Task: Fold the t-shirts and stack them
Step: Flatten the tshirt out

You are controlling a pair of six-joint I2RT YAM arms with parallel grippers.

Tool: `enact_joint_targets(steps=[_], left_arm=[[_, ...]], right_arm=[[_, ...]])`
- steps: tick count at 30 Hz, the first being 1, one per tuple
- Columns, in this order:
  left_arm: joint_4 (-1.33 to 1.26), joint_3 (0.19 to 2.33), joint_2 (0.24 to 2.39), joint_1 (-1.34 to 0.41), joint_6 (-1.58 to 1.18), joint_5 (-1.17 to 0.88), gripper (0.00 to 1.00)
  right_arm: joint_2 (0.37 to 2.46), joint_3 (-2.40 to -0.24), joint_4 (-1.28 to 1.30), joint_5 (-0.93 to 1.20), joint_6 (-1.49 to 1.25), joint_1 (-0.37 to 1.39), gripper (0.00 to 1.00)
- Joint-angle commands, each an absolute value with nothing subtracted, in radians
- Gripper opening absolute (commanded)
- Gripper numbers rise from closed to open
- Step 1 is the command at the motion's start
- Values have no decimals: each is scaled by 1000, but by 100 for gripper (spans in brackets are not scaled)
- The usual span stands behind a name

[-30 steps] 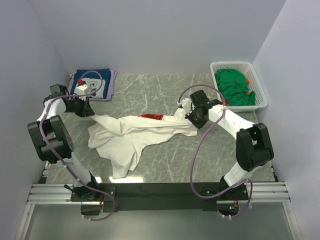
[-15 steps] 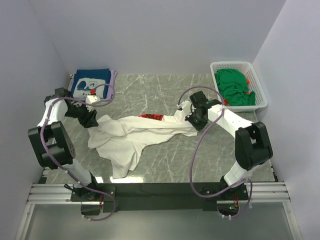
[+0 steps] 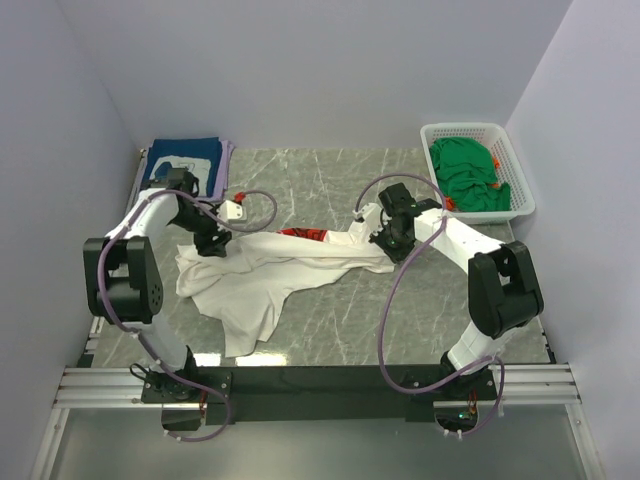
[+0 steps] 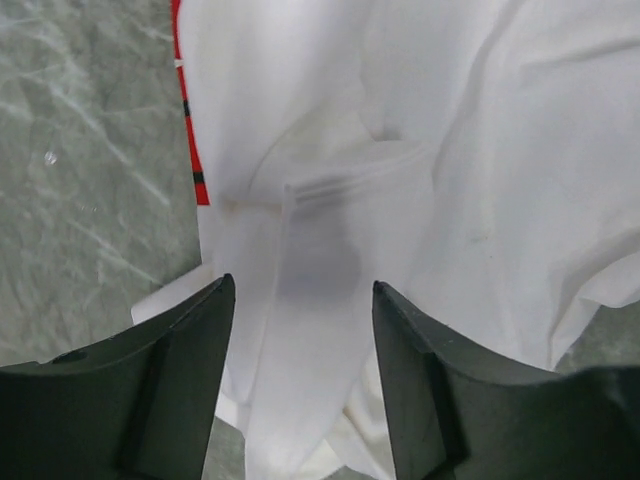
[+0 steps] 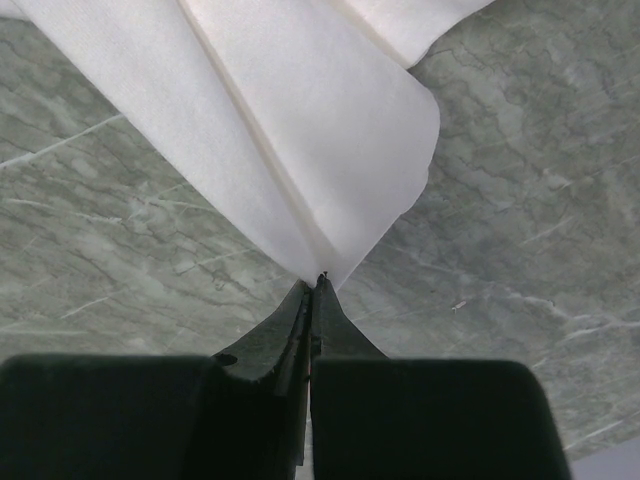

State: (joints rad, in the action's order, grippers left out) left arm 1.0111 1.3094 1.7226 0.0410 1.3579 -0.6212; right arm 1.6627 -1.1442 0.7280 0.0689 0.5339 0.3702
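A large white t-shirt (image 3: 262, 280) with a red print lies crumpled across the middle of the marble table. My left gripper (image 3: 213, 243) hangs open over its left end; the cloth (image 4: 330, 200) lies below the spread fingers and nothing is pinched. My right gripper (image 3: 388, 243) is shut on the shirt's right end, where a folded white corner (image 5: 330, 150) runs into the closed fingertips. A folded navy t-shirt (image 3: 182, 165) with white print lies at the back left. Green t-shirts (image 3: 466, 172) fill the basket at the back right.
The white lattice basket (image 3: 515, 170) stands at the back right corner. Purple-grey walls close in the table on the left, back and right. Bare marble (image 3: 420, 320) shows in front of the white shirt and to its right.
My left gripper has opened and swung from the far left, near the navy shirt, rightward onto the white shirt's left end. The right gripper has stayed shut on its corner.
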Motion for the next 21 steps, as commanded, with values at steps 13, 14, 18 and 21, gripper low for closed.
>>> enact_joint_targets(steps=[13, 14, 18, 21], left_arm=[[1015, 1264, 1792, -40, 1433, -563, 58], [1017, 1255, 1789, -40, 1437, -558, 56], [1031, 1217, 1760, -35, 1443, -532, 43], [1029, 1194, 1711, -25, 1442, -545, 34]], right_arm=[[1672, -1161, 745, 60, 545, 361, 0], [1672, -1163, 746, 60, 543, 362, 0], [1667, -1158, 747, 57, 545, 362, 0], [1661, -1152, 741, 51, 548, 362, 0]])
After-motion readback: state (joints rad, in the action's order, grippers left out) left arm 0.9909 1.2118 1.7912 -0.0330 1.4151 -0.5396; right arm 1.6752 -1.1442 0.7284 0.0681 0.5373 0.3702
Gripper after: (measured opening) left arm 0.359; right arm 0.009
